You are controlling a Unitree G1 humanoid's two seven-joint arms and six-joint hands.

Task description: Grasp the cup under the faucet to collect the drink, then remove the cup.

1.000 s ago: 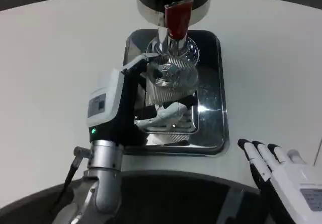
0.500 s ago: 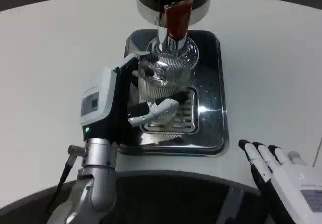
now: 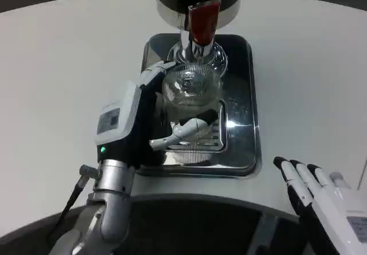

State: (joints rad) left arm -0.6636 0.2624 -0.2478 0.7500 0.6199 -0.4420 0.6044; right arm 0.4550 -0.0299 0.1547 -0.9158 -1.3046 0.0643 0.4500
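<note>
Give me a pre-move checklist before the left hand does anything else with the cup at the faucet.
1. Left hand grips the ribbed glass cup: no, fingers loose around its side.
2. Cup upright: ok.
3. Cup mouth under the faucet spout: ok, roughly centred.
4. Red tap lever pressed and drink flowing: cannot tell.
5. Fill level in the cup: cannot tell, clear glass over reflective metal.
6. Cup above the steel drip tray, so spills land inside it: ok.
7. Right hand apart from the tray, at the table's near edge: ok.
</note>
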